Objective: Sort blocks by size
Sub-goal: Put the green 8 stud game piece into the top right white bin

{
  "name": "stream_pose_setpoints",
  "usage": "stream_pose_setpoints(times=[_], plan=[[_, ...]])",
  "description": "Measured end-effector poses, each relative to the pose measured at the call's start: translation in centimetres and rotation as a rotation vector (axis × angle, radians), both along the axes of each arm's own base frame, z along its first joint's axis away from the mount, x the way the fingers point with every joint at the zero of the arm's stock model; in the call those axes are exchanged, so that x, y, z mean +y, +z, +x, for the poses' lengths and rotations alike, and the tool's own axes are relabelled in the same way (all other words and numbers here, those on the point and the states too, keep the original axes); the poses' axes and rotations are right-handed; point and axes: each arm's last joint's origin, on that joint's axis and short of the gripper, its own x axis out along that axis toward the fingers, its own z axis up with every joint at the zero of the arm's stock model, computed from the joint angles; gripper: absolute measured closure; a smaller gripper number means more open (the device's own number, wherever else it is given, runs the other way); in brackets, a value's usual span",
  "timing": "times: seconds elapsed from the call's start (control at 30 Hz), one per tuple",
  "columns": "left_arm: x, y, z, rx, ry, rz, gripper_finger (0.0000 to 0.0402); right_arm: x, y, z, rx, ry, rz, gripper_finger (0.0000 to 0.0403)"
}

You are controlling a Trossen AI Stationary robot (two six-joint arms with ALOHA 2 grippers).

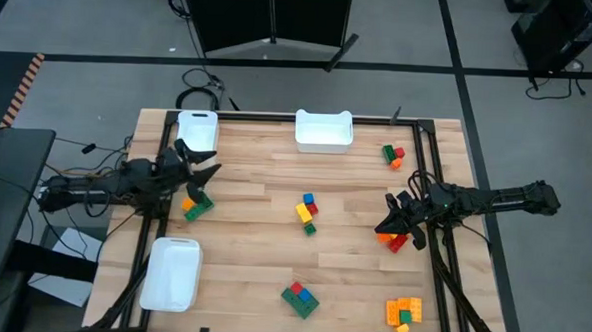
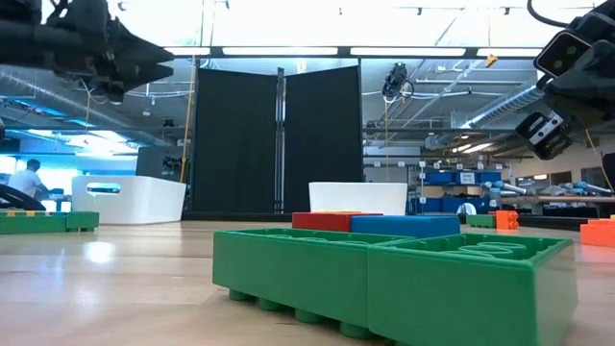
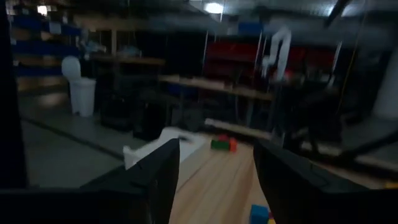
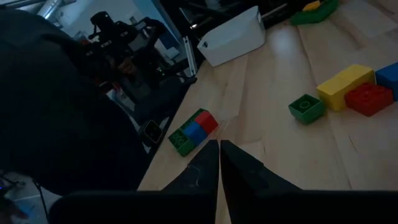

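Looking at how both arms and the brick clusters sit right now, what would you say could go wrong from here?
The left gripper, open and empty, hangs just above the green and orange cluster at the table edge; a careless descent might push it off. The right gripper, shut, hovers well above the red and orange cluster and could knock it sideways.

Arms: two dark, slim, jointed, with black cables.
Left gripper: black tapered fingers.
Right gripper: black, pointed.
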Motion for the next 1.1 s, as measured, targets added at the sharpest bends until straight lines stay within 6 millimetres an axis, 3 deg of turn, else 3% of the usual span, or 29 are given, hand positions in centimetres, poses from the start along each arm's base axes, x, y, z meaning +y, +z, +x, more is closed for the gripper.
stream_pose_setpoints(times=[0.33, 0.53, 0.7, 1.1], plan=[[0.0, 4.0, 2.6, 0.362, -0.049, 0.008, 0.0212, 0.0, 0.0, 0.0, -0.002, 0.0, 0.0, 0.0375], [-0.1, 4.9, 3.7, 0.554, -0.084, -0.066, 0.0213, 0.0, 0.0, 0.0, -0.002, 0.0, 0.0, 0.0375], [0.0, 4.6, 4.6, 0.601, -0.069, -0.078, 0.0213, 0.0, 0.0, 0.0, -0.003, 0.0, 0.0, 0.0375], [0.3, 3.3, 5.2, 0.603, 0.096, -0.32, 0.0207, 0.0, 0.0, 0.0, -0.004, 0.0, 0.001, 0.0375]])
